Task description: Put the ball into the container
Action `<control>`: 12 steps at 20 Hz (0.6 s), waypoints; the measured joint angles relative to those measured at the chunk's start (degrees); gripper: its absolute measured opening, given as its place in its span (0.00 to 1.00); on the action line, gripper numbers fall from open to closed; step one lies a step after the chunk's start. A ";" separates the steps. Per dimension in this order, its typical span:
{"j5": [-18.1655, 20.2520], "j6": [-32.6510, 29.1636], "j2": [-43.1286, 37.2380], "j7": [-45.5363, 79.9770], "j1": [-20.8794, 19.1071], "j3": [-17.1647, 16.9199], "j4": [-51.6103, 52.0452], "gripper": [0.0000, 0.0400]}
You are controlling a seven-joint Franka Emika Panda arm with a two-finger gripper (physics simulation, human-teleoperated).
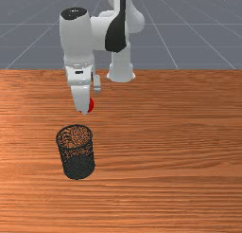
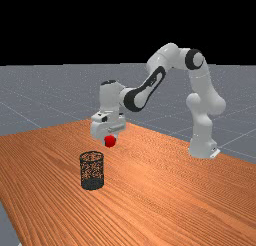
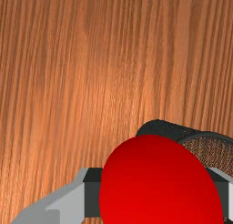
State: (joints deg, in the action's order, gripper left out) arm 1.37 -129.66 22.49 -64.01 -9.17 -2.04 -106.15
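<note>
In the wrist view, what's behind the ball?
Partly behind the red ball is the mesh container, its side and rim peeking out over the table; whatever the ball covers can't be seen.

No readable text, labels, brand names, numbers or signs appear on anything, in the front view, the far view or the wrist view.

Red ball point(image 3: 159, 182) held in the gripper point(image 2: 110, 141), dark mesh container point(image 3: 164, 128) partly behind it, wood table point(image 3: 91, 82) below
</note>
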 joint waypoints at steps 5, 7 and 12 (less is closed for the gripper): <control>0.76 0.01 4.32 2.03 -0.46 -0.38 6.21 0.70; 0.71 1.99 7.23 2.40 -0.32 -0.30 10.93 0.70; 0.11 12.67 16.75 3.38 0.12 -0.34 27.62 0.70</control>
State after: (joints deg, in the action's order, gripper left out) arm 1.48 -116.98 39.24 -60.63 -9.05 -2.37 -78.54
